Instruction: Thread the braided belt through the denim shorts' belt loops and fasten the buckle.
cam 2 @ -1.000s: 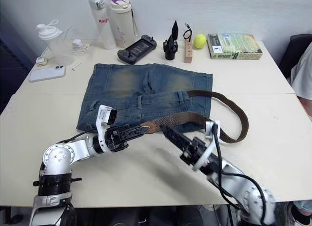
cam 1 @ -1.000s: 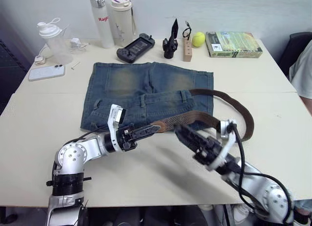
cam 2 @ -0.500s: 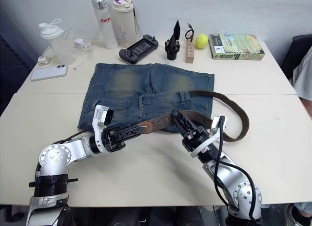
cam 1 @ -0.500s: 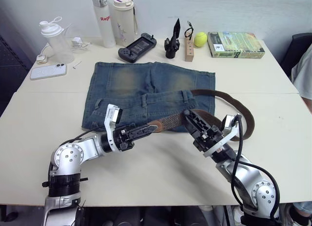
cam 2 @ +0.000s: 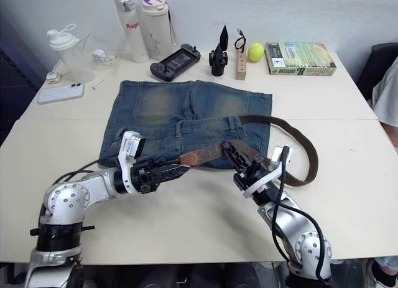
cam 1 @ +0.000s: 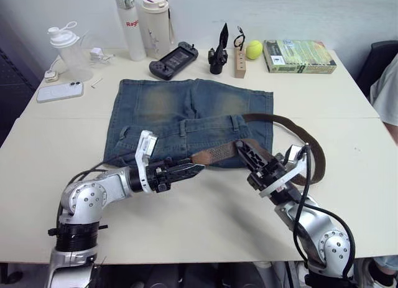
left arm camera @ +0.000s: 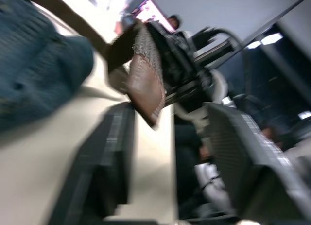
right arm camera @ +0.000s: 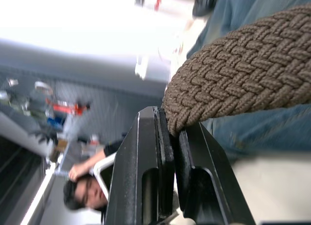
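Note:
The denim shorts (cam 1: 186, 111) lie flat mid-table, waistband toward me, with belt loops (cam 1: 182, 127) on it. The braided belt (cam 1: 221, 152) runs along the waistband's near edge and curves in a loop to the right (cam 1: 314, 154). My right gripper (cam 1: 242, 150) is shut on the braided part, seen close in the right wrist view (right arm camera: 172, 125). My left gripper (cam 1: 195, 168) is open, just short of the belt's brown leather end (cam 1: 202, 156). That end hangs free between the spread fingers (left arm camera: 109, 157) in the left wrist view. The buckle is hidden.
Along the far edge stand a shaker (cam 1: 67, 51), two bottles (cam 1: 155, 17), a phone (cam 1: 59, 91), a game controller (cam 1: 173, 59), a tennis ball (cam 1: 252, 49) and a book (cam 1: 298, 56). A person's sleeve (cam 1: 388, 83) shows at the right edge.
My left gripper has opened and let go of the belt's leather end. The right gripper came in from the near side and shut on the braided part.

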